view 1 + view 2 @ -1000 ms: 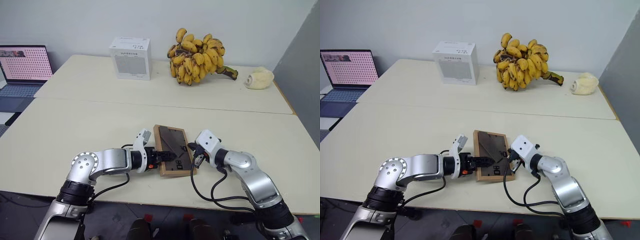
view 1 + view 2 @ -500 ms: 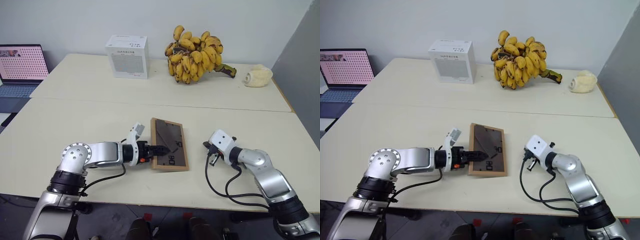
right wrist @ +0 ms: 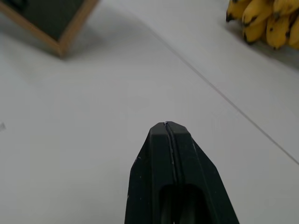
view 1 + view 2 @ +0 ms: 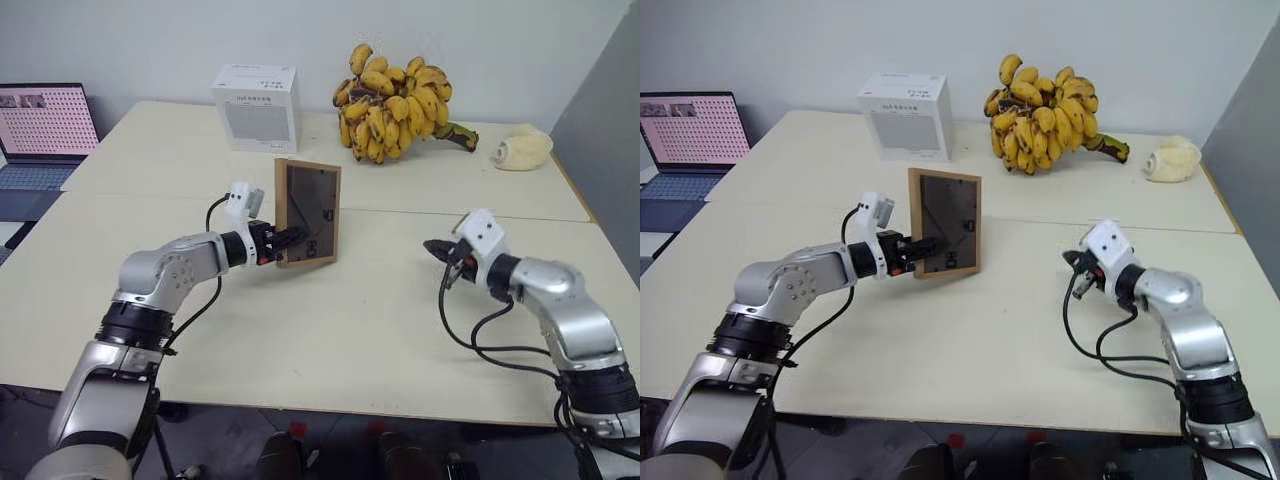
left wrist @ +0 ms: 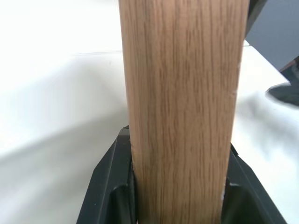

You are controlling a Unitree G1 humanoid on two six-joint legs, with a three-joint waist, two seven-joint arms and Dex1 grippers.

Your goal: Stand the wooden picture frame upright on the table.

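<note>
So, your L gripper [image 4: 285,242] is clamped on the frame [image 4: 308,212]: in the L wrist view both black fingers [image 5: 108,186] press flat against the wood edge, one each side. Frame is upright, dark back facing you w/ black numerals showing, lower edge at or just above the table [image 4: 330,330] near the seam; can't tell if it's touching. Your R gripper [image 4: 432,246] is fully closed on nothing, fingertips pressed together, held above the table well to the right of the frame. Beyond it, on the far section: white box [image 4: 256,94], bananas [image 4: 395,99], pale lump [image 4: 523,152] at far right. Laptop [image 4: 45,130] off to the left.
</note>
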